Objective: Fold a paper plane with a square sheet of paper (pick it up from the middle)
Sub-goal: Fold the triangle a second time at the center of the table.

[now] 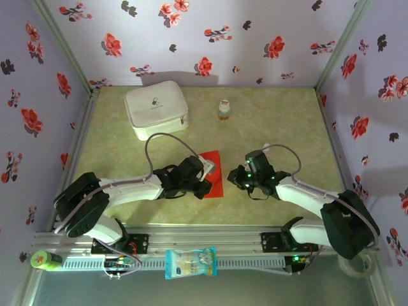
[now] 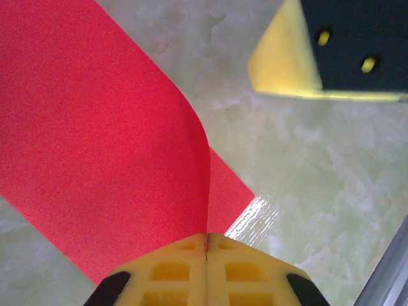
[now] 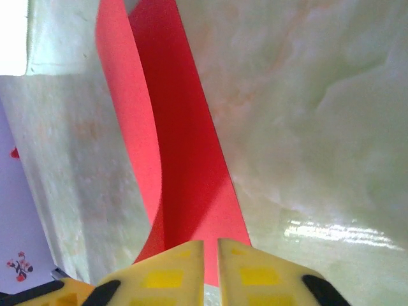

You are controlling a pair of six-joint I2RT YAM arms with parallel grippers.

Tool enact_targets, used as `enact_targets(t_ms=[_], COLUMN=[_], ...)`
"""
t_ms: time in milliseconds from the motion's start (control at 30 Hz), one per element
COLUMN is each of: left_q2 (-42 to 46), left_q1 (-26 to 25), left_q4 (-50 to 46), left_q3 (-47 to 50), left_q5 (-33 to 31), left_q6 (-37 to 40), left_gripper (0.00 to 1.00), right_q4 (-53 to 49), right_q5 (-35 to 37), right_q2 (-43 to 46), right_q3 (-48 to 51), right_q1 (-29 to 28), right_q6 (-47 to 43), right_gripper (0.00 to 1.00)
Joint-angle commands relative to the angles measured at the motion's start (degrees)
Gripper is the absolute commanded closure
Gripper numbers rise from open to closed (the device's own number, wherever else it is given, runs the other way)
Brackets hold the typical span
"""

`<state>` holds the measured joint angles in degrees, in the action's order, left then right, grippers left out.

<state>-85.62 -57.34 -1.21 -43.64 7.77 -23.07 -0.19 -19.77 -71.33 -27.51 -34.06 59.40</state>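
Red paper (image 2: 95, 159) pinched in the left end effector (image 2: 207, 239) may tear if the nearly closed right end effector (image 3: 210, 245) snags it.

The top camera hung above and behind my bases and looked steeply down over the whole desk (image 1: 274, 121), with the red sheet (image 1: 215, 185) near the middle of its view. My left wrist camera sat just behind my left end effector (image 2: 207, 237), very near the red sheet, facing along the fingers across it. My right wrist camera looked past my right end effector (image 3: 211, 245) at that sheet from its opposite side, equally near. All three shared the sheet and the desk around it.
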Motion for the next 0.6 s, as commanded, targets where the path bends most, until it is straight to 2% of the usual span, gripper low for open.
enact_targets(t_ms=[0, 100, 367, 567], left_q2=[0.7, 0.6, 0.2, 0.0], left_q1=[0.9, 1.1, 1.5, 2.8], left_q4=[1.8, 1.8, 1.3, 1.1], left_q3=[0.6, 0.6, 0.7, 0.7], left_q5=[2.2, 2.2, 2.2, 2.7], left_q6=[-1.7, -2.2, -2.2, -2.3], left_gripper=[1.0, 1.0, 1.0, 1.0], right_q4=[2.1, 1.8, 2.0, -9.8], right_q5=[-2.3, -2.3, -2.2, 3.1], right_q2=[-2.2, -5.2, -12.4, -15.5], right_q3=[-0.4, -2.2, -5.9, -8.9], right_q1=[-2.3, -4.4, -6.8, -7.0], right_q6=[-0.5, -1.4, -2.6, -8.1], right_gripper=[0.93, 0.99, 1.0, 1.0])
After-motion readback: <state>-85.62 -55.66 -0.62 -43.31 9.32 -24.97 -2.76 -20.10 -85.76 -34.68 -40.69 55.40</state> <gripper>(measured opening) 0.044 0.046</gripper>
